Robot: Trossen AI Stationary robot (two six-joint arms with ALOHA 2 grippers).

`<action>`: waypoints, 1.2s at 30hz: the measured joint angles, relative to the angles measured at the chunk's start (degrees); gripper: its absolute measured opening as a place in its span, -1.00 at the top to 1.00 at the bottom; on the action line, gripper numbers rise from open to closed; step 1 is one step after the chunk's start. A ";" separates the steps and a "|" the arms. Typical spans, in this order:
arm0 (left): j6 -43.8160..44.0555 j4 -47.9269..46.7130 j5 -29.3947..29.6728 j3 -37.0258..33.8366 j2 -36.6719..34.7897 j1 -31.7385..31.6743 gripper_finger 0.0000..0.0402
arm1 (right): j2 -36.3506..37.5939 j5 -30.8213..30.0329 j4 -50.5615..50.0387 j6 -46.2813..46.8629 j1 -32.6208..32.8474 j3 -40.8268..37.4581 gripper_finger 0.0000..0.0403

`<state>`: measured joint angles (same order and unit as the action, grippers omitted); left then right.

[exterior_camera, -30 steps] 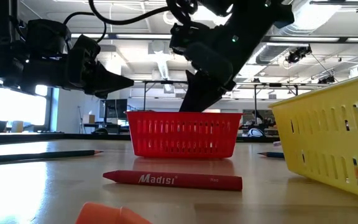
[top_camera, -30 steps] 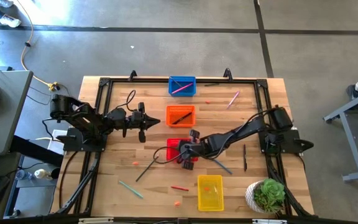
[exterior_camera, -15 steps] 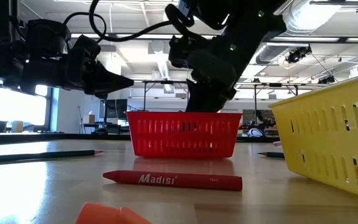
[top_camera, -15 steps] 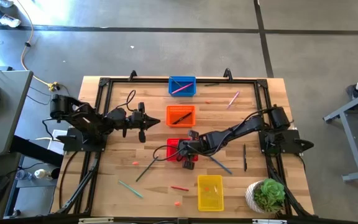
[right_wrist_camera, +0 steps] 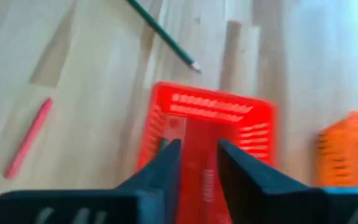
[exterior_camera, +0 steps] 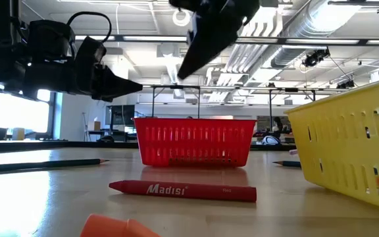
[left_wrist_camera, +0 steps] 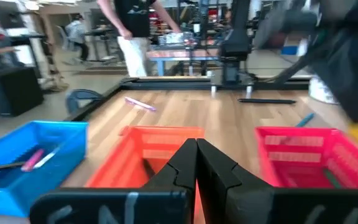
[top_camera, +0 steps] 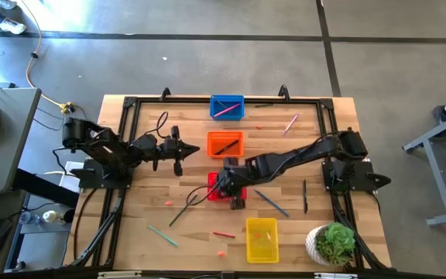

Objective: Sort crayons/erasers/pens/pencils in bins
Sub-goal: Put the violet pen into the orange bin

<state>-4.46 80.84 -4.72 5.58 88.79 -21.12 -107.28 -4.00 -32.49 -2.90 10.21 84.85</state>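
Right arm is stretching from its base at the table's right edge across toward the middle, elbow high, and your right gripper (top_camera: 224, 184) is hanging above the red bin (top_camera: 217, 191). Fingers (right_wrist_camera: 160, 165) are standing parted with a gap between them, gripping nothing; in the wrist view the red bin is showing through that gap, with a thin dark stick lying inside it. In the low view the gripper is sitting well above the bin rim, pointing down at a slant.

Left arm is waiting at the table's left side, forearm level, your left gripper (top_camera: 178, 160) pointing toward the orange bin (top_camera: 224, 143) and stopping just short of it. Its fingers (left_wrist_camera: 179, 168) are pressing together, shut on nothing.

Blue bin (top_camera: 227, 107) is sitting at the far edge with a pink stick in it, orange bin next, then red, and yellow bin (top_camera: 262, 239) nearest the front edge. Red crayon (exterior_camera: 183, 190) is lying on the wood in front of the red bin. Erasers (top_camera: 221, 253) are lying loose on the table near the yellow bin.
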 joint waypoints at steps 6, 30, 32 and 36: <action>-0.64 0.02 3.27 0.58 0.00 0.00 1.00 | 4.66 0.56 -7.12 -7.68 -6.83 1.47 0.96; -1.78 -0.87 4.11 0.53 0.00 0.00 1.00 | 19.39 -3.80 1.63 -0.18 -27.70 -21.44 1.00; -1.78 -0.87 4.21 0.54 0.00 0.00 1.00 | 20.70 -4.58 1.45 2.91 -30.16 -23.15 1.00; -2.65 -1.00 4.34 0.90 0.00 0.00 1.00 | 21.79 -4.76 0.27 11.93 -34.37 -25.15 1.00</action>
<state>-7.11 79.84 -0.38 6.48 88.79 -21.12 -85.49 -8.76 -32.22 9.03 -24.16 59.70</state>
